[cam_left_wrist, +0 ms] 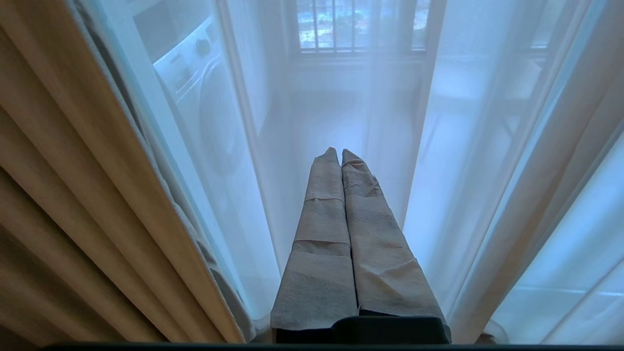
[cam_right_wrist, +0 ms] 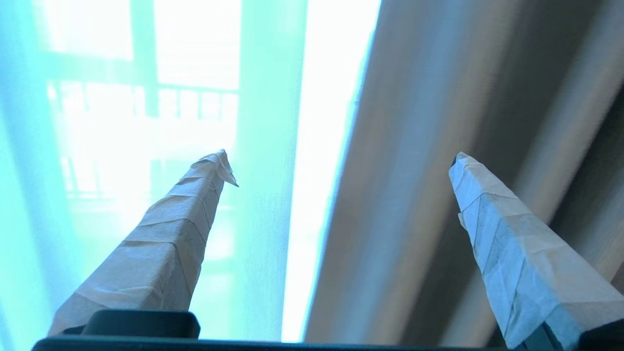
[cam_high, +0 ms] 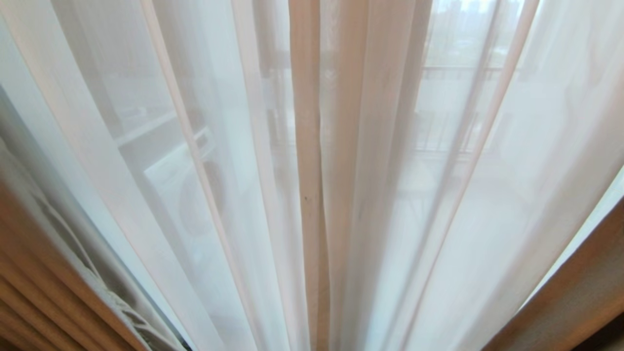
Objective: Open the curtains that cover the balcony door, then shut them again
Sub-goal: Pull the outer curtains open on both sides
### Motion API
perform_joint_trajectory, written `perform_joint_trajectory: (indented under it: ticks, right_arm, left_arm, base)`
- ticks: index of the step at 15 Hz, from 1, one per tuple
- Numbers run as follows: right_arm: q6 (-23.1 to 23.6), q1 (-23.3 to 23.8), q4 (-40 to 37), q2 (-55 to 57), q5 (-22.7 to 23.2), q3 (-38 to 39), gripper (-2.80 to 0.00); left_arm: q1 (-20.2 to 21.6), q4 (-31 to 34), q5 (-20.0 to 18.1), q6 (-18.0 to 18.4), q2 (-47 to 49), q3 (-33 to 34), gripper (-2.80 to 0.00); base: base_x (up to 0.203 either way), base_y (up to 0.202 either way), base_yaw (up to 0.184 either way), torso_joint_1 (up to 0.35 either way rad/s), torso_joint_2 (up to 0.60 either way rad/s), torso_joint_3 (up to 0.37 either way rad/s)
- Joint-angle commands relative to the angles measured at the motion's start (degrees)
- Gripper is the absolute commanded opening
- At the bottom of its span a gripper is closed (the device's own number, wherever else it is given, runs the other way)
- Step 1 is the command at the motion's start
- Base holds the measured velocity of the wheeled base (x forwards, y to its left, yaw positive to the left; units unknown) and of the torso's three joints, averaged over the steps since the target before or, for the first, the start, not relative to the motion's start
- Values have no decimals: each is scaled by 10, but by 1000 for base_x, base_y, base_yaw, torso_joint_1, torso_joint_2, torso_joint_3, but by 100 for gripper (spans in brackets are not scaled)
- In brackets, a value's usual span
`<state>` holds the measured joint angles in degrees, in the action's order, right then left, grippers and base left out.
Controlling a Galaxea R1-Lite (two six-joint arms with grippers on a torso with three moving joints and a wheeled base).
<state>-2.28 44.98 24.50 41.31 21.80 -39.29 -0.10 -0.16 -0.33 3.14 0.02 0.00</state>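
Sheer fabric: we see thin white panels [cam_high: 204,161] hanging in long folds across the whole head view; two edges meet in a pale seam near the middle
Beige drapes: the heavy woven curtains [cam_high: 34,292] stand pushed to both sides; one bunch at lower left, one edge [cam_high: 575,292] at lower right
Right gripper [cam_right_wrist: 341,168]: its two paper-wrapped fingers [cam_right_wrist: 165,243] are spread wide and hold nothing; one finger stands before the sheer panel [cam_right_wrist: 263,146], the other before the beige drape [cam_right_wrist: 419,146]; we cannot tell if either finger touches the cloth
Left gripper [cam_left_wrist: 340,155]: its wrapped fingers [cam_left_wrist: 321,234] are pressed together with nothing between them; it points at the sheer panel [cam_left_wrist: 463,146], with beige folds [cam_left_wrist: 73,195] just beside it
Balcony door: we cannot make out its frame clearly behind the sheer cloth
Room behind: a white washing machine [cam_left_wrist: 204,83] shows dimly through the fabric on the left; a dark railing [cam_high: 458,73] with bars and daylight lies farther back
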Motion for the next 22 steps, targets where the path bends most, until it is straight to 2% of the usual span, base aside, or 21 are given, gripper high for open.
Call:
perform_joint_trajectory:
  ticks: [1, 6, 9, 10, 12, 14, 20, 22]
  right_arm:
    - [-1, 1, -16, -52, 2, 10, 0]
    - [0, -8, -33, -55, 2, 32, 0]
    - [32, -80, -94, -71, -15, 69, 0]
    - [43, -117, -108, -79, -43, 82, -280]
    - [58, -191, -130, -91, -109, 104, -280]
    - [64, -246, -142, -97, -163, 121, -280]
    - [64, -368, -153, -104, -257, 133, -280]
    - [64, -390, -167, -122, -265, 145, -280]
  left_arm:
    - [0, 0, 0, -1, 0, 0, -280]
    - [0, 0, 0, 0, 0, 0, -280]
    - [0, 0, 0, 0, 0, 0, -280]
    - [0, 0, 0, 0, 0, 0, -280]
    - [0, 0, 0, 0, 0, 0, -280]
    - [0, 0, 0, 0, 0, 0, -280]
    - [0, 0, 0, -1, 0, 0, -280]
    - [0, 0, 0, 0, 0, 0, -280]
  base:
    - [0, 0, 0, 0, 0, 0]
    - [0, 0, 0, 0, 0, 0]
    - [0, 0, 0, 0, 0, 0]
    - [0, 0, 0, 0, 0, 0]
    - [0, 0, 0, 0, 0, 0]
    - [0, 0, 0, 0, 0, 0]
    - [0, 0, 0, 0, 0, 0]
    - [0, 0, 0, 0, 0, 0]
